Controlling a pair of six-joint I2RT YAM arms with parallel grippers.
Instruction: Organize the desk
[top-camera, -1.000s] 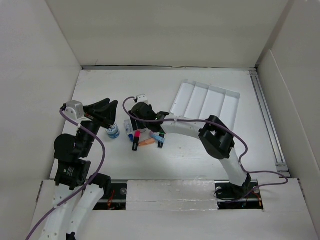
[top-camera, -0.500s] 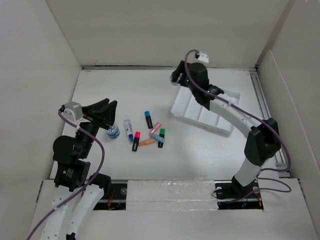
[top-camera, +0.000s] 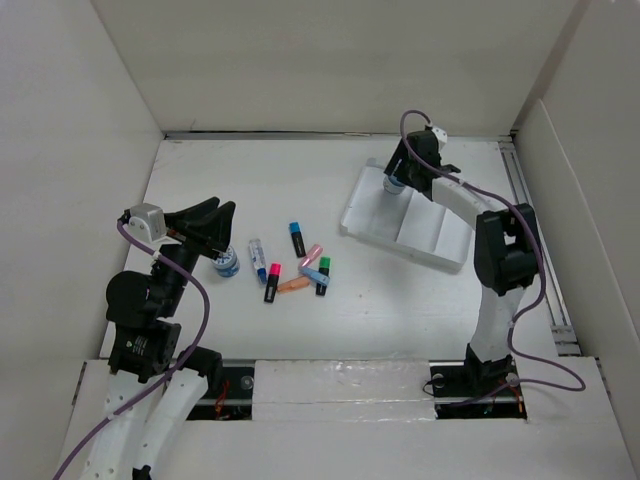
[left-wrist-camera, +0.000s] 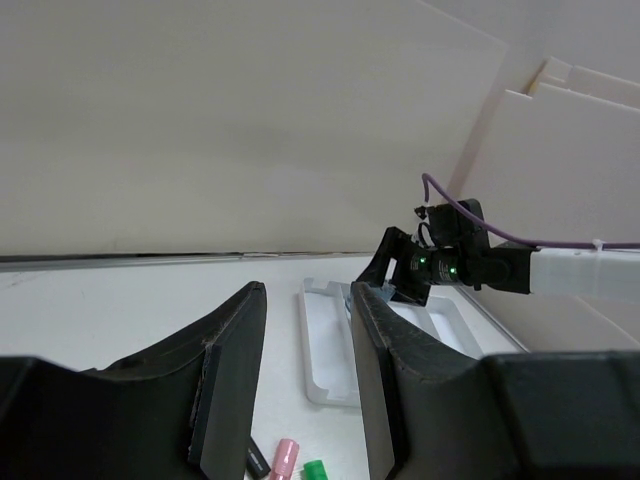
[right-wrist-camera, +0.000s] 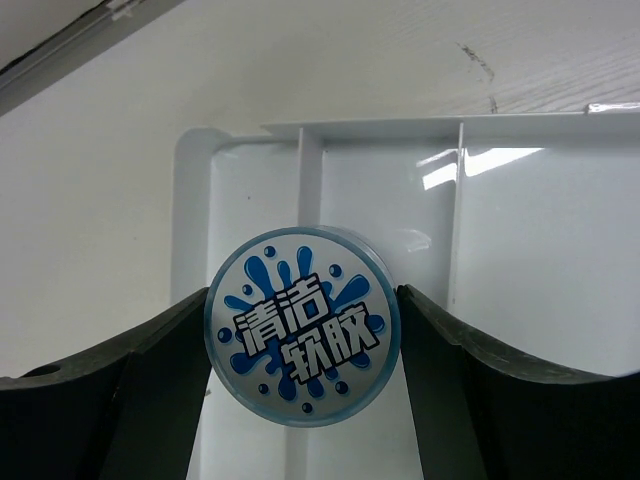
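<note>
The desk (top-camera: 200, 180) is a white tabletop. My right gripper (top-camera: 400, 176) is shut on a round jar (right-wrist-camera: 302, 340) with a blue-and-white splash label. It holds the jar over the left compartments of the white ribbed tray (top-camera: 440, 228), whose dividers show in the right wrist view (right-wrist-camera: 520, 250). My left gripper (top-camera: 222, 214) is open and empty, raised over the left of the desk and pointing at the tray (left-wrist-camera: 330, 350). A second blue jar (top-camera: 227, 264) stands just below it. Several highlighters (top-camera: 296, 262) lie loose mid-desk.
White walls close in the desk at the back and on both sides. A metal rail (top-camera: 535, 240) runs along the right edge. A pink marker (left-wrist-camera: 284, 460) and a green one (left-wrist-camera: 314, 468) lie below the left fingers (left-wrist-camera: 232, 380).
My right arm has swung from the highlighter cluster to the tray at the back right and now holds the jar over it. The tray has not moved. My left arm has not moved.
</note>
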